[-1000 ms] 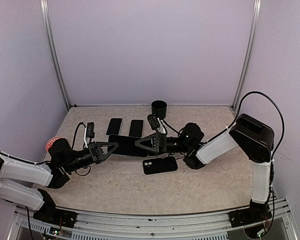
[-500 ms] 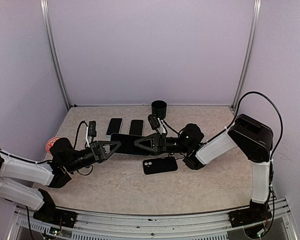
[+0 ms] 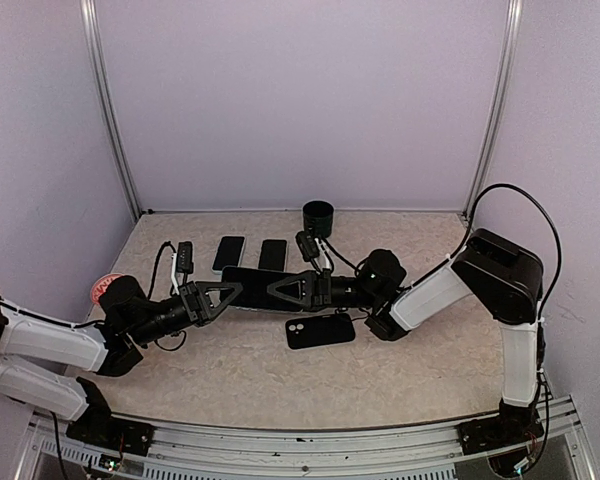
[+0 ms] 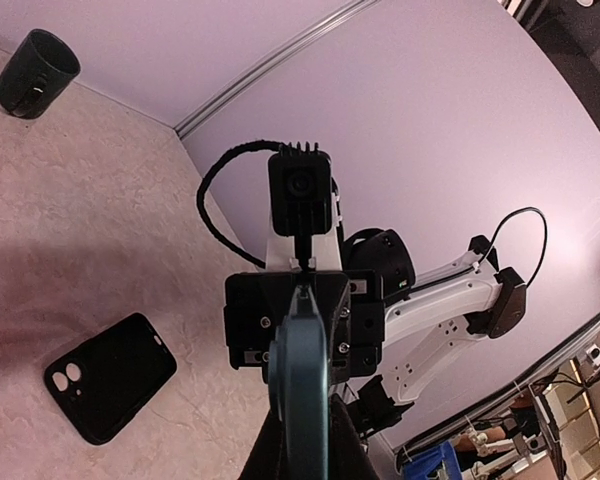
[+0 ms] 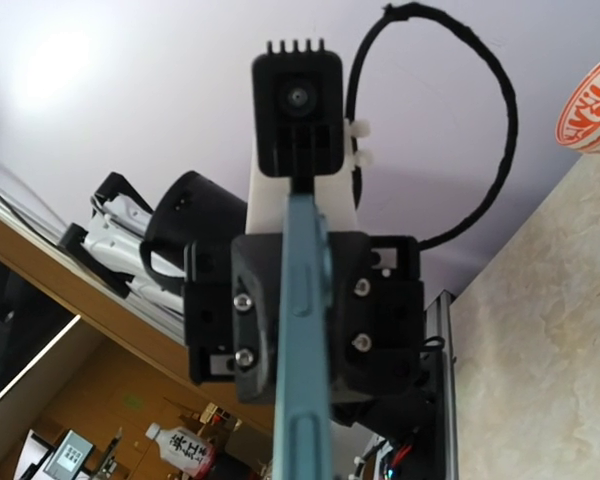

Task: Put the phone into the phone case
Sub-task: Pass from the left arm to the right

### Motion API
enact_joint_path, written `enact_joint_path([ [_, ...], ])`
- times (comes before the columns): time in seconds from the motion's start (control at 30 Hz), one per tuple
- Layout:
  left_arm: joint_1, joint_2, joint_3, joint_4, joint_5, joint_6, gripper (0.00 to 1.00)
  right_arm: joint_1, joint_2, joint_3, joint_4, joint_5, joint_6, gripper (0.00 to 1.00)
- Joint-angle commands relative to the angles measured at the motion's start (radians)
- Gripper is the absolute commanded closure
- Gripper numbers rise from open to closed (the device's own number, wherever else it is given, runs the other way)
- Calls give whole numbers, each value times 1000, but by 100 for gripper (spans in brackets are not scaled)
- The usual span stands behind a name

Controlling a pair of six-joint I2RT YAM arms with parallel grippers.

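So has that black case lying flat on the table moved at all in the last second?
No. The phone case lies at the same spot and angle as before, just as far from the cup at the back.

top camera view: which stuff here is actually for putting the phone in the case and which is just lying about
For the job:
- phone, gripped at its ends by the left gripper and right gripper
- phone case

Lying about:
- left spare phone
- right spare phone
- black cup
- red-patterned bowl

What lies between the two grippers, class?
A slim dark rectangular phone spans the gap, its ends gripped by the left gripper and right gripper; the top external view shows this.
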Motion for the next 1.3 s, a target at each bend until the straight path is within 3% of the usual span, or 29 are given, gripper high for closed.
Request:
enact_joint_path([
  [0.0,7,2,23,-29,-45,27,98,18,-24,22,68,-47,-14,100],
  [0.2,8,-15,24,-66,-52,32,74,-3,-61,4,43,-63,-31,100],
  [0.3,8,-32,25,-105,-60,44,53,-17,-102,-16,9,-72,-49,100],
  [0.5,10,-66,25,-163,-78,63,27,-34,-214,-32,-251,-88,-207,100],
  [0.67,11,-89,20,-209,-90,74,13,-56,-275,-50,-396,-111,-267,100],
  [0.87,15,-119,2,-254,-112,77,1,-88,-349,-78,-568,-103,-358,100],
  [1.17,16,-112,20,-362,-128,100,1,-126,-471,-25,-1077,5,-599,100],
  [1.27,16,-87,22,-355,-128,94,1,-149,-485,-25,-1155,6,-609,100],
])
